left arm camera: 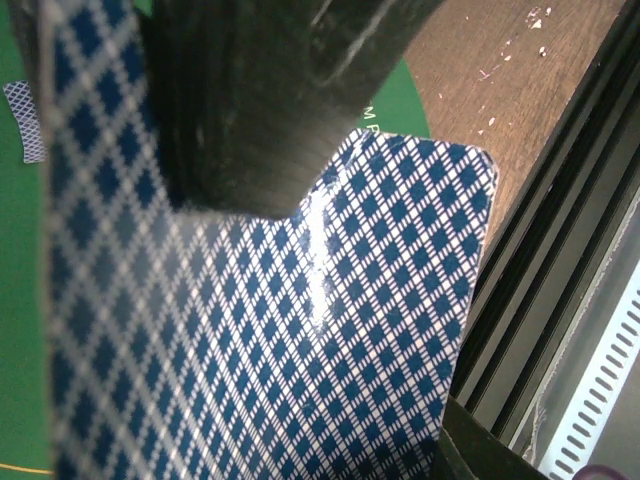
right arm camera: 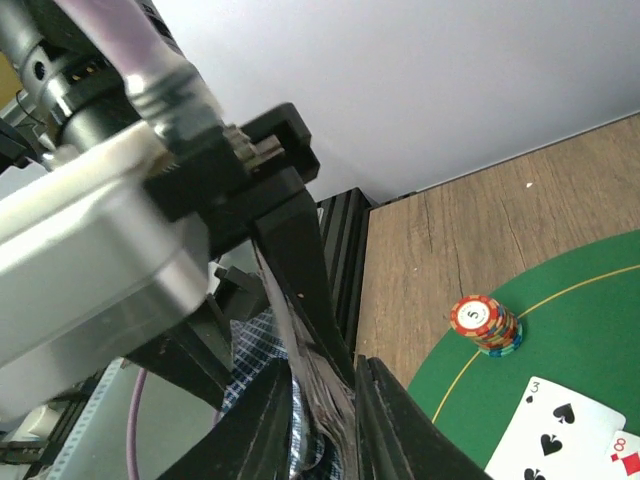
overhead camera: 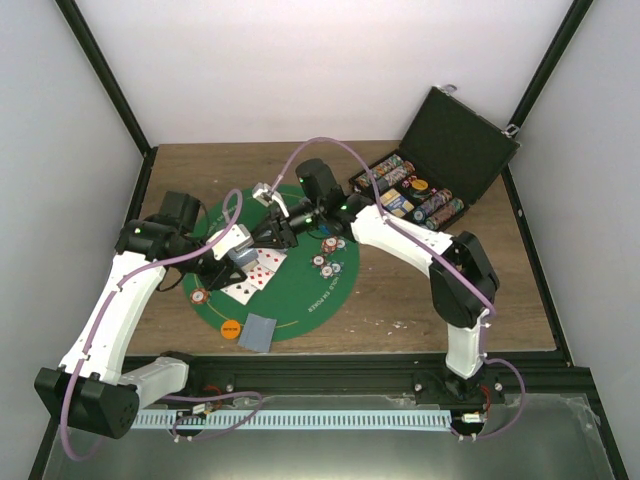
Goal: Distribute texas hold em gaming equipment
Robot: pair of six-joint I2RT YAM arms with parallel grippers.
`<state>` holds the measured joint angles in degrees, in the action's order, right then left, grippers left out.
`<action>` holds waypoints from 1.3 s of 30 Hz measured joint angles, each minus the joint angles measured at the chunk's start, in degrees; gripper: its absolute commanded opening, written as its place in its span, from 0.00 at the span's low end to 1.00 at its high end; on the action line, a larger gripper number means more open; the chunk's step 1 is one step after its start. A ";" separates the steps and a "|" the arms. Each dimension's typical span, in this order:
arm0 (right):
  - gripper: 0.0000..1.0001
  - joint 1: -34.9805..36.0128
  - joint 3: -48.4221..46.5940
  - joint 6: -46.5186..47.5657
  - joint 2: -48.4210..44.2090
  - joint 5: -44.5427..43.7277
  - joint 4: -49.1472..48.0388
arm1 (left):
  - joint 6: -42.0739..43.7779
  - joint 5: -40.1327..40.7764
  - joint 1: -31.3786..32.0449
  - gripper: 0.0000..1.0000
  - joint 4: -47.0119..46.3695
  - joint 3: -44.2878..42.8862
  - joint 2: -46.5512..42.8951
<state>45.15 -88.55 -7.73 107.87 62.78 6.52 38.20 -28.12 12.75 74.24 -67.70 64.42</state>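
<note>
You're mid-deal: your left gripper (overhead camera: 240, 256) clamps the blue diamond-backed deck of playing cards (left arm camera: 300, 330) above the round green felt mat (overhead camera: 300, 300). The right gripper (right arm camera: 325, 425) straddles the deck's edge, fingers narrowly apart; whether they pinch a card, I can't tell. Next, peel off one card only.

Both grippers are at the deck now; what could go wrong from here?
1. The right gripper flanks several card edges of the deck that the left gripper holds; it may pull more than one card.
2. Loose cards could fall onto the face-up cards or knock the chip stack.
</note>
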 measured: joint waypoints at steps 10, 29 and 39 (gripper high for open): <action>0.01 -0.57 -0.96 0.39 0.13 0.00 1.81 | -0.02 0.28 0.00 0.33 -0.17 0.07 -0.04; 0.01 -10.75 18.01 -20.96 -18.05 -17.73 -12.59 | -4.39 3.08 -2.36 0.32 -3.98 2.95 -0.92; 0.01 -10.97 25.46 -40.72 -3.67 -41.35 -24.50 | -8.22 3.63 -6.32 0.32 -7.72 4.52 -0.92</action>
<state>34.17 -63.09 -48.45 104.20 21.43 -17.98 29.98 -24.49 6.44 66.52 -63.18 63.51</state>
